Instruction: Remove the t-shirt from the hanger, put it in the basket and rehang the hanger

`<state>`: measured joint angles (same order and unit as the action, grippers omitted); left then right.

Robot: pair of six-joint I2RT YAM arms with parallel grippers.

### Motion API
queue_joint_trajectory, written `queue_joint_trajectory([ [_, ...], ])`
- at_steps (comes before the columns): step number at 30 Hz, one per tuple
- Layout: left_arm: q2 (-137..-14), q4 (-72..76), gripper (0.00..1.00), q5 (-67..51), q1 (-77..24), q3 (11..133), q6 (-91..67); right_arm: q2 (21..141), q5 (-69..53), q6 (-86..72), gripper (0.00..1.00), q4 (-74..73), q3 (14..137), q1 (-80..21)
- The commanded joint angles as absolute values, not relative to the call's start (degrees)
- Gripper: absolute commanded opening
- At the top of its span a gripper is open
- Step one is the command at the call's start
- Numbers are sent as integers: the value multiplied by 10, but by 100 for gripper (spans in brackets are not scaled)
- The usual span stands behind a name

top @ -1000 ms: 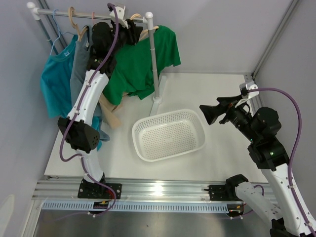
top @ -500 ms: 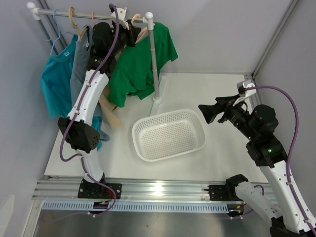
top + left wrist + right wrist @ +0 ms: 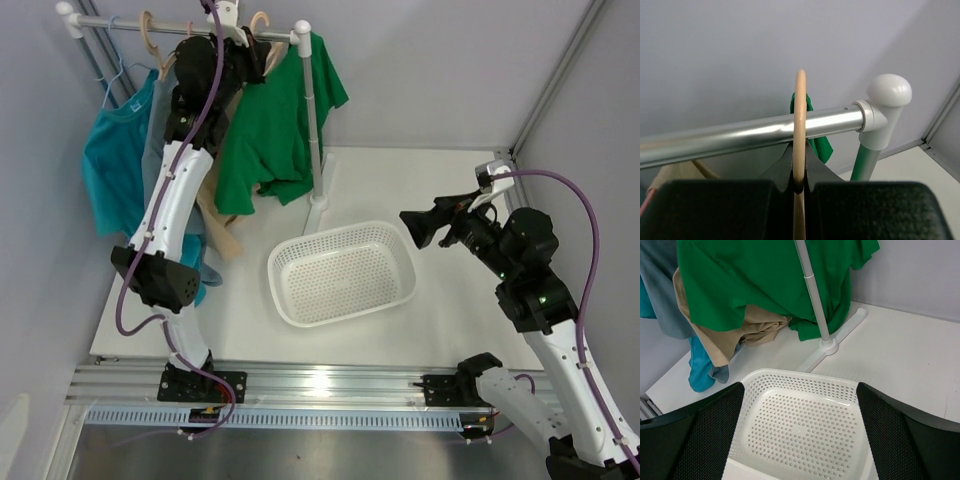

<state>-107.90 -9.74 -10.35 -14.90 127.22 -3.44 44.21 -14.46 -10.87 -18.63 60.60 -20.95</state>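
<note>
Grey wall (image 3: 740, 40); left end effector (image 3: 799, 189) tight on half-hidden hanger (image 3: 800, 105), right end effector (image 3: 799, 395) spread.

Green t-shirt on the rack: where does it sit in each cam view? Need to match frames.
Top external: the green cotton t-shirt hangs upper centre-left.
Left wrist: only a sliver of it shows behind the metal rail, right of the beige hanger hook pinched by the left gripper.
Right wrist: it fills the top, from the left to right of centre.
Shared landmark: the rack's white upright post.
</note>
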Motion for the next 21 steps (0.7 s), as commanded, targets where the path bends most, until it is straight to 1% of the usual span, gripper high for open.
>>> queue_joint_trajectory([
  [1,-1001,-48,1,-28,-152,1297,-54,445,-149,-112,99,-186,623,-213],
  [5,-945,-58,1,40,-157,1223,-60,458,-149,-119,100,-192,632,-213],
  [6,-936,-66,1,91,-160,1213,-64,469,-149,-123,99,-196,635,-214],
  [9,-897,-91,1,179,-184,1158,-69,492,-164,-132,99,-194,641,-216],
  [10,-889,-99,1,262,-202,1138,-79,497,-169,-140,100,-190,641,-218],
  [12,-872,-133,1,346,-221,1126,-94,503,-171,-147,99,-182,643,-235],
  [13,-870,-141,1,432,-243,1123,-94,510,-172,-145,99,-179,646,-247],
  [14,-872,-149,1,479,-257,1128,-85,516,-171,-141,99,-178,649,-263],
  [17,-883,-142,1,590,-308,1144,-17,550,-111,-98,99,-197,688,-369],
  [18,-884,-134,1,618,-321,1143,17,561,-92,-86,99,-200,700,-430],
  [20,-881,-122,1,667,-348,1137,35,592,-47,-60,99,-193,728,-483],
  [21,-880,-147,1,673,-354,1143,6,602,-43,-55,99,-179,736,-503],
])
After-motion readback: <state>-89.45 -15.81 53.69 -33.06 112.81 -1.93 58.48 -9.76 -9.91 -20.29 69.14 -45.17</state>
